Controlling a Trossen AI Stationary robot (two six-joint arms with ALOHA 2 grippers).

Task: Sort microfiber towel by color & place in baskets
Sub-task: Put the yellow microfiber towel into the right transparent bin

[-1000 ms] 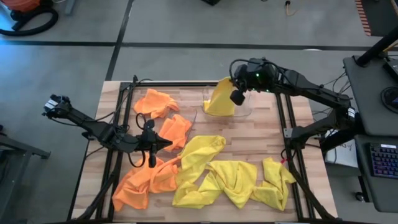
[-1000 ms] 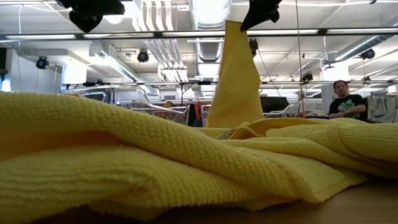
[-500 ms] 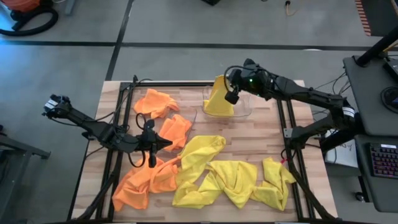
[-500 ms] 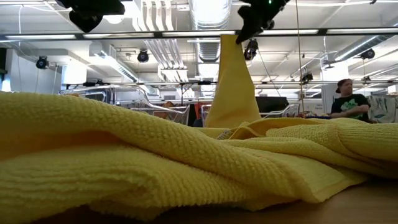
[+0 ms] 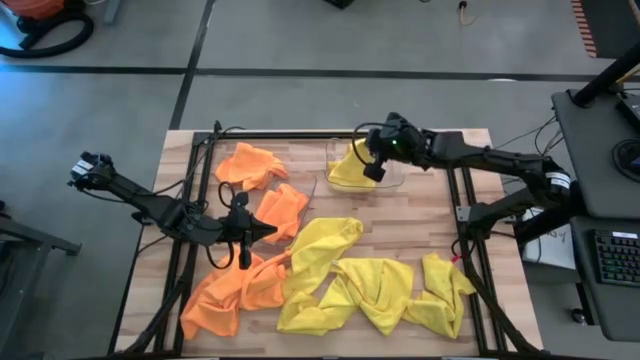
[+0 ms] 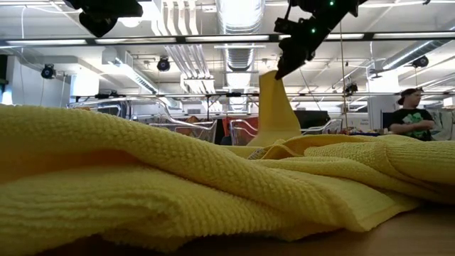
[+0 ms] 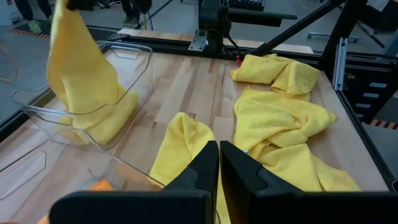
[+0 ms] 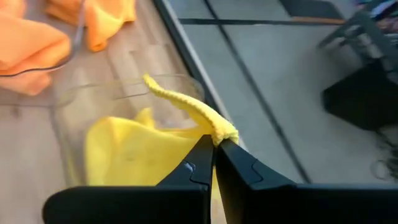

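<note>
1. High view: right gripper [image 5: 375, 168] over clear basket [image 5: 397, 181] at upper centre of the desk [image 5: 400, 215], fingers pinched on a yellow towel [image 5: 350, 168] whose lower part already sits in the basket. Step in hand, judged: depositing this yellow towel. Next move calls for opening the fingers so the cloth drops fully inside, then reaching for the loose yellow pile [image 5: 370, 285] at lower centre. Left gripper [image 5: 240, 228] parked left of centre, between orange towels [image 5: 262, 180] above and an orange heap [image 5: 228, 293] below, gripping nothing seen.

2. Low view: held yellow towel [image 6: 272, 107] hanging as a tapered strip from right gripper [image 6: 279, 72] at top centre right; foreground filled by yellow cloth [image 6: 163, 185]. Person at far right in the room behind.

3. Left wrist view: left fingers [image 7: 205, 171] pressed together, empty, at bottom centre. Basket [image 7: 81, 106] at left with yellow towel [image 7: 84, 81] draped into it; loose yellow towels [image 7: 277, 124] at right on the desk.

4. Right wrist view: right fingers [image 8: 202, 163] closed on the towel's top corner [image 8: 199, 118], remainder bunched below inside the basket [image 8: 62, 118]. Orange towels [image 8: 37, 46] at upper left.
</note>
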